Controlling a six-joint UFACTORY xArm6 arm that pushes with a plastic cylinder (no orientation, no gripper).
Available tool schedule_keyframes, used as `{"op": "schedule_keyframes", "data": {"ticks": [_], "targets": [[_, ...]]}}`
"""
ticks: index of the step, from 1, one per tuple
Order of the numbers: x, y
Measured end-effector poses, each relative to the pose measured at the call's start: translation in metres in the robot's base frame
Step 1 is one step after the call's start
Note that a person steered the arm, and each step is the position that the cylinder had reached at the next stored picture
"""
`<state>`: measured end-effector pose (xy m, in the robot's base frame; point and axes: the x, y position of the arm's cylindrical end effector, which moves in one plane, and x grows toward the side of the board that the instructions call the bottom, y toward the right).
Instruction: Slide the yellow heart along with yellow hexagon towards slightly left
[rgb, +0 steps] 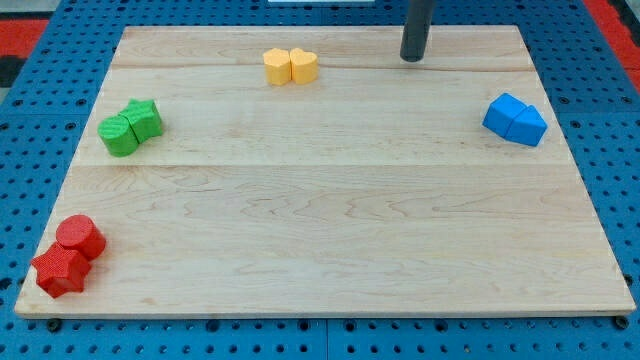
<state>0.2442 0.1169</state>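
Rod end only, no hand or jaws fitted, so nothing is grasped. The tip (413, 58) is seen near the far edge of the wooden board (330, 230), right of centre, touching no block.

Task pair: yellow hexagon (277, 66) and yellow heart (304, 65) are found side by side and touching, close to the far edge, slightly left of centre. Hexagon is on the view's left, heart on the view's right. Exact shapes are hard to confirm at this size. The tip is placed to the right of the heart, clearly apart from it, at roughly the same depth.

Other blocks:
- Two green blocks (130, 126) are pressed together near the left edge, upper half; shapes not resolved.
- Red cylinder (80, 237) and a red star-like block (59, 271) are located touching at the near left corner.
- Two blue blocks (515, 120) are seen touching near the right edge, upper half.
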Motion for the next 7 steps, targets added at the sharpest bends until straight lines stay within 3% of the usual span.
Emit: {"op": "schedule_keyframes", "data": {"ticks": [1, 3, 5, 7], "targets": [[-0.009, -0.032], [0.025, -0.050], [0.026, -0.119], [0.051, -0.145]]}}
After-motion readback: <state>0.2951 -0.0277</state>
